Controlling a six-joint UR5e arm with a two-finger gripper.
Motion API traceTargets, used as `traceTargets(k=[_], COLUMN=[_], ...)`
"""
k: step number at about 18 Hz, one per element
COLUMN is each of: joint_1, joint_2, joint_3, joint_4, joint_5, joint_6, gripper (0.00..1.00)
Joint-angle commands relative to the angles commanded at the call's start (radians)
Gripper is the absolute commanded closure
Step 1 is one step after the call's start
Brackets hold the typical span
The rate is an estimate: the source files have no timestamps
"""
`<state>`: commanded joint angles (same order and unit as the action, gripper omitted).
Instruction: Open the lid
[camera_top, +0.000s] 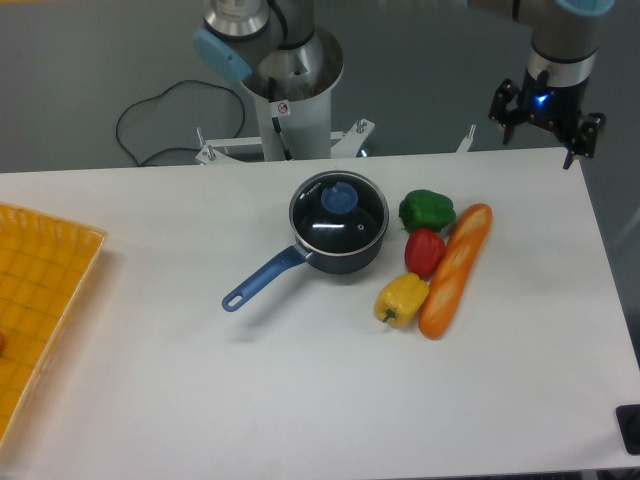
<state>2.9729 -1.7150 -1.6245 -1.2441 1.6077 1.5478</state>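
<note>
The lid (338, 216), dark glass with a metal rim and a round blue knob (338, 197), lies flat on the dark-blue saucepan (340, 255) near the table's middle. The pan's long blue handle (262, 279) points toward the front left. My gripper (541, 140) hangs high over the table's back right corner, far to the right of the pan. Its black fingers (501, 105) are spread apart and hold nothing.
Just right of the pan lie a green pepper (426, 210), a red pepper (424, 251), a yellow pepper (401, 299) and a long orange baguette (456, 269). A yellow tray (40, 290) sits at the left edge. The robot base (292, 95) stands behind the pan.
</note>
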Motion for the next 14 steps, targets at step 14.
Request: traceTargets(k=[14], joint_1=[-0.054], joint_2=[0.097], joint_3=[-0.109], joint_4=[0.0], joint_5=[-0.005], joint_6=[-0.118], gripper=[0.0])
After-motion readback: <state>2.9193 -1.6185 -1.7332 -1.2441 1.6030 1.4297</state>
